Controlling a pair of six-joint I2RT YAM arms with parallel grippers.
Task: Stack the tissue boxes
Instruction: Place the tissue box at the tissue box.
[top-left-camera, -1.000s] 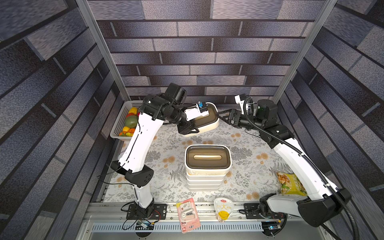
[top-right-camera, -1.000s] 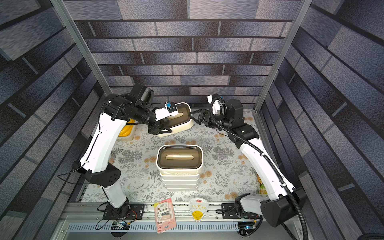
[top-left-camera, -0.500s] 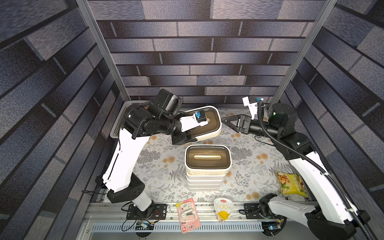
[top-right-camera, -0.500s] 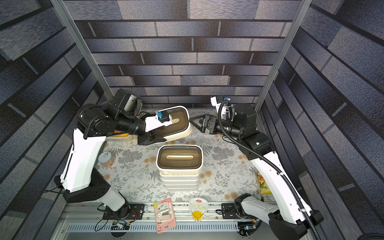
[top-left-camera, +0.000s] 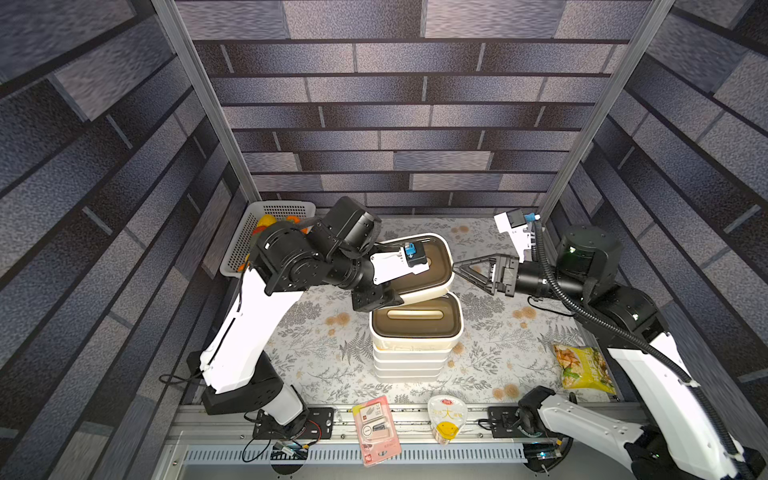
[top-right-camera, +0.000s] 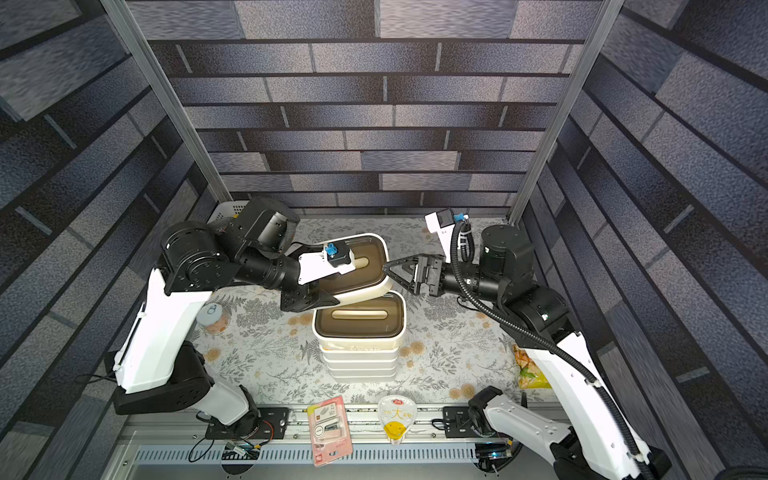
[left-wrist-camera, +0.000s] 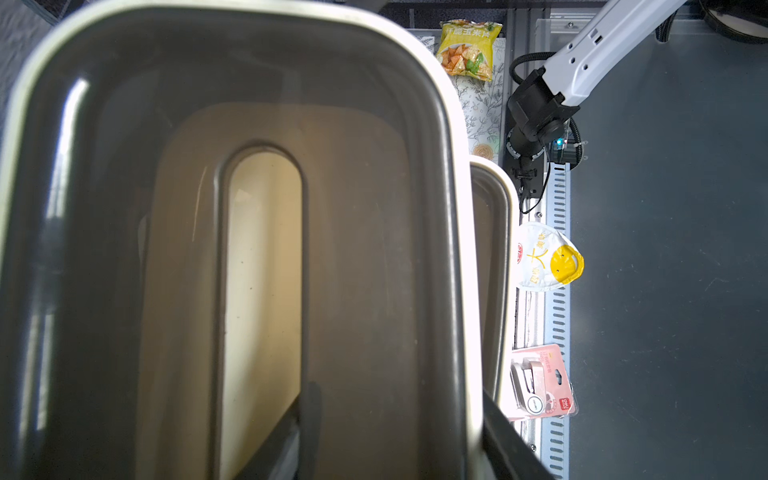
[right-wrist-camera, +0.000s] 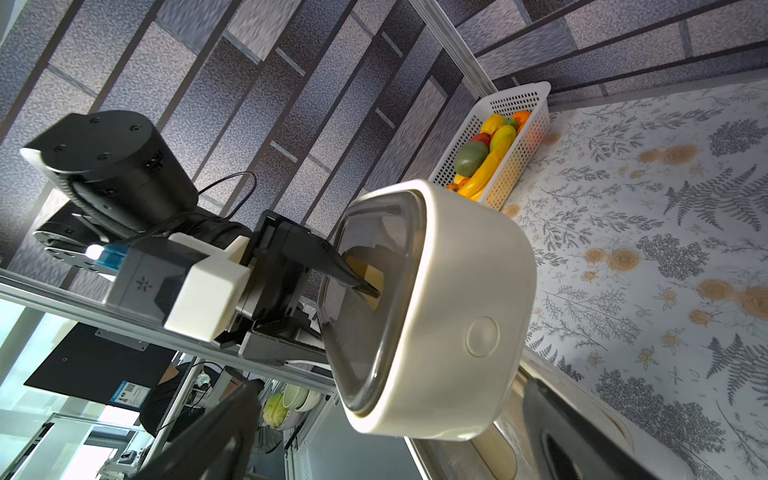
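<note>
Left wrist view shows me the left gripper (left-wrist-camera: 397, 392) pinching the long wall of a cream tissue box (left-wrist-camera: 365, 208) with a dark brown lid, one finger (left-wrist-camera: 299, 424) on the lid and the other outside. In both top views this box hangs tilted in the air, its near edge over the far edge of the stack (top-left-camera: 409, 365) in the middle of the cloth (top-left-camera: 332, 345). A second ago it was further back, clear of the stack. The right gripper (top-left-camera: 459, 269) stays spread wide near the box's end and touches nothing that I can see.
</note>
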